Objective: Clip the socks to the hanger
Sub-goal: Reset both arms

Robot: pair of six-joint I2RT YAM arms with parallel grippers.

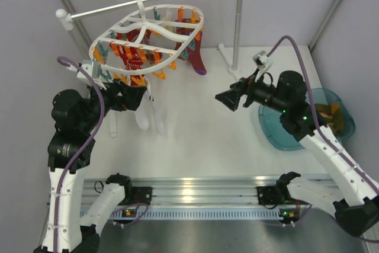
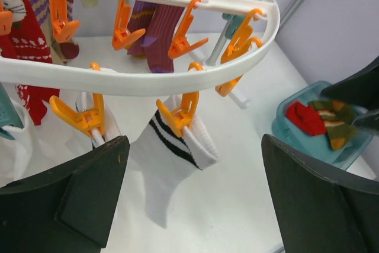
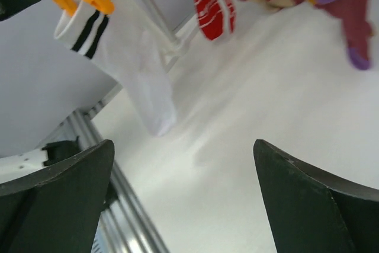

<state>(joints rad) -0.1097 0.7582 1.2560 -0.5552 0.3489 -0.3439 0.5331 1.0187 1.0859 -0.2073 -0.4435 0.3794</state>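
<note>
A large white oval plastic hanger (image 1: 148, 31) with cross bars hangs by its hook from the horizontal rod of a white-and-metal rail stand (image 1: 237, 22) at the back of the white table (image 1: 195, 134). Socks of several colours dangle from its orange and teal clips, among them a maroon sock (image 1: 199, 62) on the right side. At the hanger's near edge, an orange clip (image 2: 180, 114) bites the cuff of a white sock with black stripes (image 2: 172, 164), which hangs down freely. The left gripper (image 2: 194, 140) sits just near of that sock, its jaws spread wide on either side and clamping nothing. The right gripper (image 1: 228, 99) hovers over the middle of the table, pointing left, jaws likewise wide apart and empty. At the right edge stands a translucent blue plastic basin (image 1: 269, 131) holding a red sock (image 2: 305, 117) and a yellow-green striped sock (image 2: 334, 127).
</note>
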